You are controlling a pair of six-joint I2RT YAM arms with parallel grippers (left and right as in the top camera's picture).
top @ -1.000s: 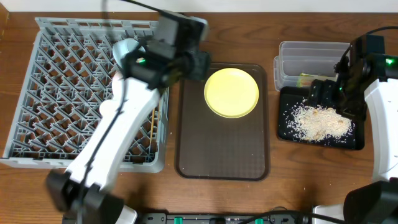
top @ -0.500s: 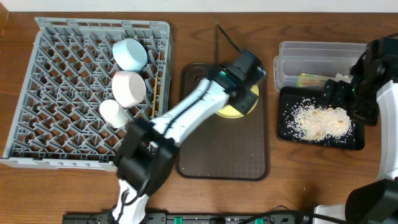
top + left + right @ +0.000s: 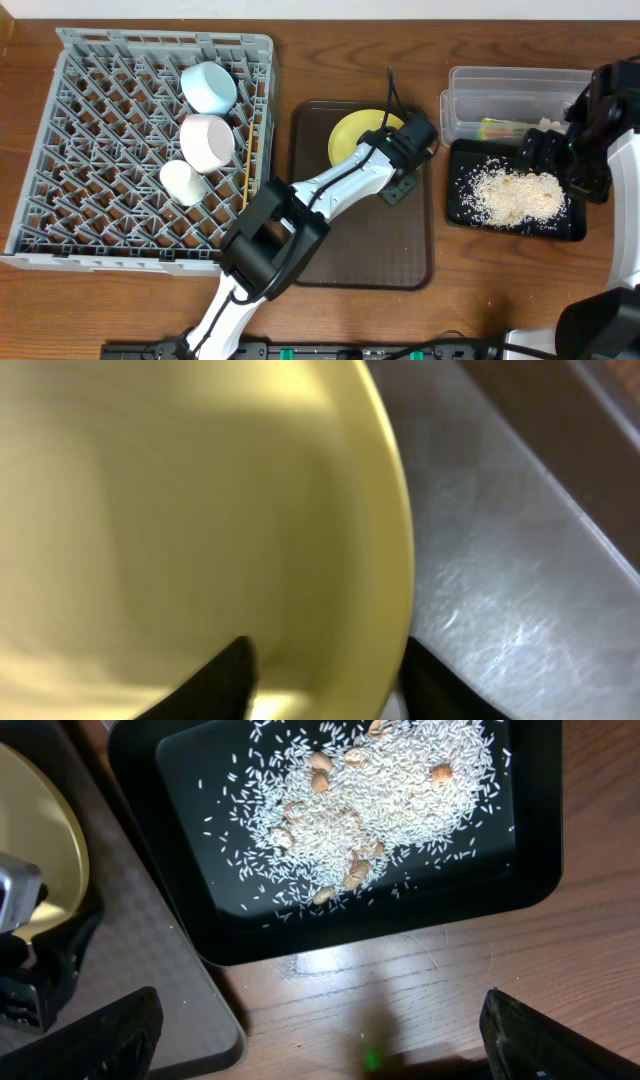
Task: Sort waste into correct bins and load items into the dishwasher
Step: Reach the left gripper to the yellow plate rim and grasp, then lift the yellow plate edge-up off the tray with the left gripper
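The yellow plate [image 3: 355,135] lies at the back of the brown serving tray [image 3: 360,240]. My left gripper [image 3: 405,162] is open astride its right rim, one finger inside and one outside in the left wrist view [image 3: 325,680], where the plate [image 3: 180,510] fills the frame. The grey dish rack [image 3: 100,200] holds the light blue bowl [image 3: 208,87], white bowl [image 3: 207,141], small white cup [image 3: 180,181] and chopsticks [image 3: 246,170]. My right gripper [image 3: 552,160] is open and empty [image 3: 320,1040] over the black tray [image 3: 456,205] of white crumbs [image 3: 515,195]. The snack wrapper [image 3: 495,127] lies in the clear tub [image 3: 500,85].
The right wrist view shows the black tray [image 3: 180,910], the crumbs [image 3: 370,800], bare wood in front of it, the brown tray's corner [image 3: 130,970] and the plate's edge [image 3: 40,840]. The left arm lies diagonally over the brown tray.
My left arm swung from over the rack across to the plate and settled lower at its right rim. The bowls and cup in the rack came into view. The right arm barely moved.
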